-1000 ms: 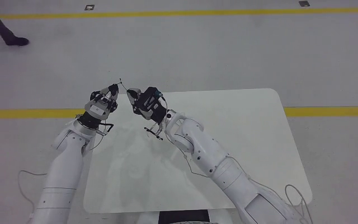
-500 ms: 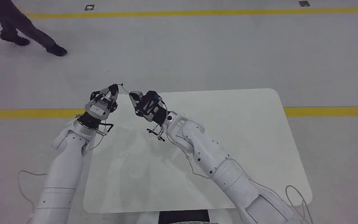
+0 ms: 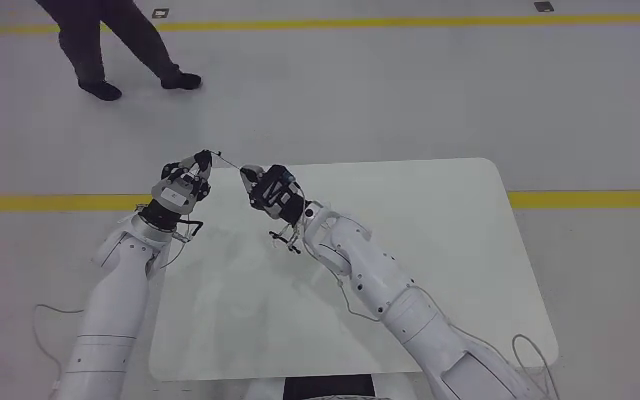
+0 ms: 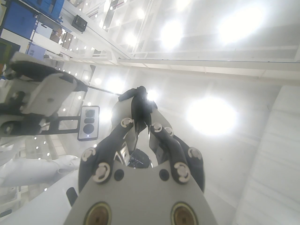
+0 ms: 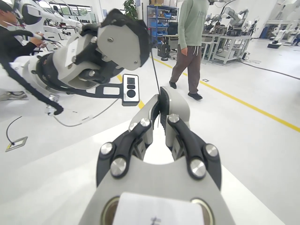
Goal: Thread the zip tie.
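Right wrist view: right gripper (image 5: 160, 95) closed flat on the zip tie (image 5: 154, 71), a thin dark strap pinched between its two pads and running straight up from there to the other pincer. Left wrist view: left gripper (image 4: 140, 94) also closed, clamped on the far end of the same strap; probably the head end, but too dark at the tips to say for sure. Top view: both pincers facing each other, tips near but apart, at the far left corner of the table (image 3: 430, 250), about over its edge. Strap stretched in the air between them, touching nothing else.

Progress, as a judgement: picking up and lifting done, one end in each pincer. No loop visible, only a straight line. Tip through the head or not: impossible to tell, hidden inside the left pincer. If not through, bending the strap around and feeding the tip into the small opening left to do; if through, only pulling tight.
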`<action>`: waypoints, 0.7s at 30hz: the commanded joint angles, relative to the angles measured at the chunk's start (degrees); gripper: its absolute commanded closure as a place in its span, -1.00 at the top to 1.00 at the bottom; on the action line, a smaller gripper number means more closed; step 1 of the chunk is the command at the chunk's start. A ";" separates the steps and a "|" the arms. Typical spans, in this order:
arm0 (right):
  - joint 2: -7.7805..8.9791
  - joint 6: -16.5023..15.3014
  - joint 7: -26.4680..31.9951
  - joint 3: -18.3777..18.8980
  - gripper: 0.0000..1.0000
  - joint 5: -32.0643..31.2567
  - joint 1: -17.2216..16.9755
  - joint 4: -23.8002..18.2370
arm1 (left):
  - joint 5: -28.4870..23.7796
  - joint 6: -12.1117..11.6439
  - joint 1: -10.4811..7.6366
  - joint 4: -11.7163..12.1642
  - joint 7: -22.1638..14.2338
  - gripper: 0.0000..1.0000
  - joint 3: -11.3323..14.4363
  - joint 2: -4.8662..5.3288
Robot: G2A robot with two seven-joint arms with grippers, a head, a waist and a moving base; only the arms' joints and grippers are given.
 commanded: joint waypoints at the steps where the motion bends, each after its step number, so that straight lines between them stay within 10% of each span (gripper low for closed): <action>1: 0.42 0.52 0.43 1.37 -0.30 -0.55 -0.49 -0.22 | 0.00 0.00 0.00 0.00 0.00 -1.00 0.00 0.00; 10: 3.49 2.22 3.02 11.23 -0.04 -4.35 -6.00 -7.32 | 0.00 0.00 0.00 0.00 0.00 -1.00 0.00 0.00; 12: 3.96 2.10 2.87 12.78 0.26 -3.90 -7.76 -9.55 | 0.00 0.00 0.00 0.00 0.00 -1.00 0.00 0.00; 14: 4.19 0.72 2.39 13.14 1.00 -2.84 -8.91 -11.08 | 0.00 0.00 0.00 0.00 0.00 -1.00 0.00 0.00; 21: 4.27 -0.42 1.74 13.13 1.00 -1.80 -9.43 -11.74 | 0.00 0.00 0.00 0.00 0.00 -1.00 0.00 0.00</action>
